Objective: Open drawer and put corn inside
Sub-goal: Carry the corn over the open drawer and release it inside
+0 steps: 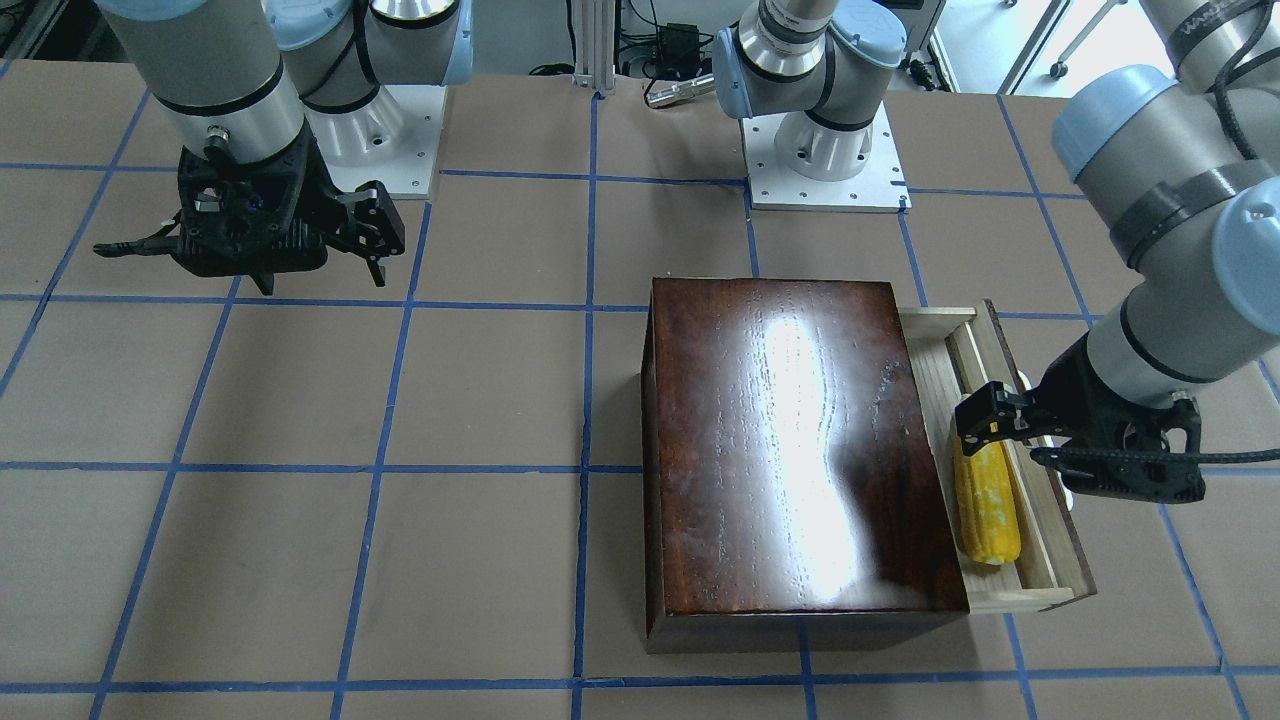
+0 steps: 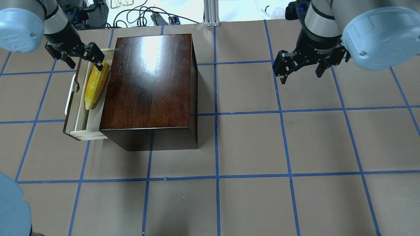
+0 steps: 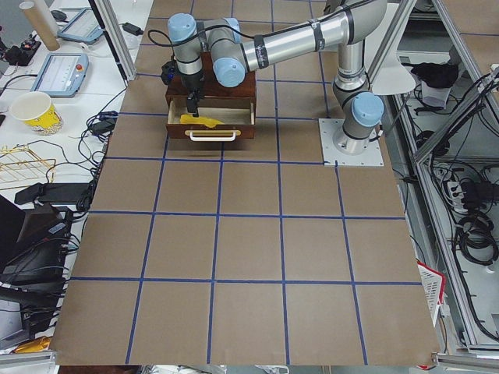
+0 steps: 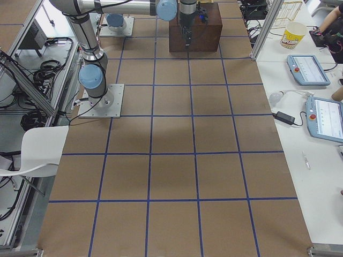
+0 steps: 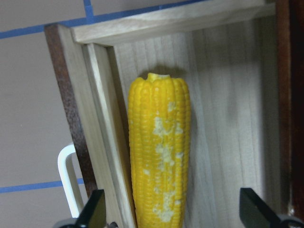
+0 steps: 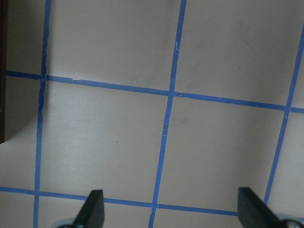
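Observation:
The drawer (image 2: 80, 109) is pulled out of the glossy dark-brown box (image 2: 151, 82), its white handle (image 2: 68, 101) facing outward. The yellow corn (image 2: 95, 83) lies flat on the drawer's pale-wood floor (image 5: 223, 118), next to the box. My left gripper (image 2: 80, 60) hovers over the corn's blunt end, open, its fingertips (image 5: 95, 211) wide of the corn (image 5: 159, 156) and not touching it. In the front-facing view the left gripper (image 1: 1010, 440) is above the corn (image 1: 985, 500). My right gripper (image 2: 301, 77) is open and empty above bare table, far from the box.
The box (image 1: 790, 450) stands on brown paper with a blue tape grid. The arm bases (image 1: 825, 150) are bolted at the robot's edge. The right wrist view shows only the table, with a box corner (image 6: 2, 95) at its left edge.

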### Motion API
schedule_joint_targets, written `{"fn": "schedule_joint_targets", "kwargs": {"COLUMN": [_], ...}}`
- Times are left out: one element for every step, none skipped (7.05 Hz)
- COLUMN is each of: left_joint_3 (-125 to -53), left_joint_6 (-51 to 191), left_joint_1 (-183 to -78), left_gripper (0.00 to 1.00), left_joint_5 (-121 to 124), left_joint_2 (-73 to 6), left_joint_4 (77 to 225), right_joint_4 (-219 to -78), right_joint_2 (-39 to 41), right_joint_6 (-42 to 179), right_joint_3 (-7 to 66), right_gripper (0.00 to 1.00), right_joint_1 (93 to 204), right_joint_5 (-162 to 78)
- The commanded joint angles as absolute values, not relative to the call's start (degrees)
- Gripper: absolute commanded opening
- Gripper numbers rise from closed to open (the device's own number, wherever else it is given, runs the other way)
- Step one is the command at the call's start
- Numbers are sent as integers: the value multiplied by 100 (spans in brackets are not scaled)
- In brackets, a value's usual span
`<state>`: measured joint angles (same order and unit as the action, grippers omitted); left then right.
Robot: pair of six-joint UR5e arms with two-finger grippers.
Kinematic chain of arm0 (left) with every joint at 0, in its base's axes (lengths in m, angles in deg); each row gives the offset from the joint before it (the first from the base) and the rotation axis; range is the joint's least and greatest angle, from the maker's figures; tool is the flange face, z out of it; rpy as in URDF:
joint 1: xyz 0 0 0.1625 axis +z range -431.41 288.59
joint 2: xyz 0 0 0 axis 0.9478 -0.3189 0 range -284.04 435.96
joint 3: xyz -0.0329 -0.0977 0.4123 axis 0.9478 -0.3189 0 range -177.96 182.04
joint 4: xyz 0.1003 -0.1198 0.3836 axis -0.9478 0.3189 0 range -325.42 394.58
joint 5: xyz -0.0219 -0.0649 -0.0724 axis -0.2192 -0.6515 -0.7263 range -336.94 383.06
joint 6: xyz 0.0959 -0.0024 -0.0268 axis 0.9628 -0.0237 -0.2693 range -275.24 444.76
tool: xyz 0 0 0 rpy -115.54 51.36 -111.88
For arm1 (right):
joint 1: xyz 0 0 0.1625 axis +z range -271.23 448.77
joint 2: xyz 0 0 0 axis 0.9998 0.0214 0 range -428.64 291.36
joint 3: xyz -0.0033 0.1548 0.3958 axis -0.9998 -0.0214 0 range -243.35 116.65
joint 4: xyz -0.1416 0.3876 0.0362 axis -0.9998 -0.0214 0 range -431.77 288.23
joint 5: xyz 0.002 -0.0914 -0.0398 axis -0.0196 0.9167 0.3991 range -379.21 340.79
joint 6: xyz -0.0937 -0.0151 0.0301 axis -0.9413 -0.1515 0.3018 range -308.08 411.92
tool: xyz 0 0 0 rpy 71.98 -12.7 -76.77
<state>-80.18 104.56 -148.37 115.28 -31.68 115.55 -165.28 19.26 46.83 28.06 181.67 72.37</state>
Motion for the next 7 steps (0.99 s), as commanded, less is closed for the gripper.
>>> {"fn": "schedule_joint_targets", "kwargs": {"left_joint_3": [-7498, -7373, -7355, -7381, -7442, -7477, -7538], "left_joint_6": [10051, 10041, 9832, 9647, 9514, 9096, 8726], "left_joint_1": [-14892, -14971, -15207, -15548, -15865, -16103, -16279], "left_gripper": [100, 100, 100, 100, 100, 100, 100], "left_joint_5": [11526, 11517, 11517, 11526, 11509, 11500, 11343], "left_joint_2": [-2935, -2829, -2706, -2670, -2618, -2591, -2573], "left_joint_4": [12366, 12466, 12467, 12467, 12467, 12528, 12528], "right_joint_4": [-16528, -16528, -16528, -16528, -16528, -16528, -16528], "right_joint_2": [1925, 1925, 1925, 1925, 1925, 1925, 1925], "right_joint_6": [4683, 4683, 4683, 4683, 4683, 4683, 4683], "right_joint_3": [2806, 2806, 2806, 2806, 2806, 2806, 2806], "right_gripper": [100, 100, 100, 100, 100, 100, 100], "right_joint_1": [18167, 18167, 18167, 18167, 18167, 18150, 18150], "right_joint_5": [7237, 7237, 7228, 7237, 7237, 7237, 7237]}}
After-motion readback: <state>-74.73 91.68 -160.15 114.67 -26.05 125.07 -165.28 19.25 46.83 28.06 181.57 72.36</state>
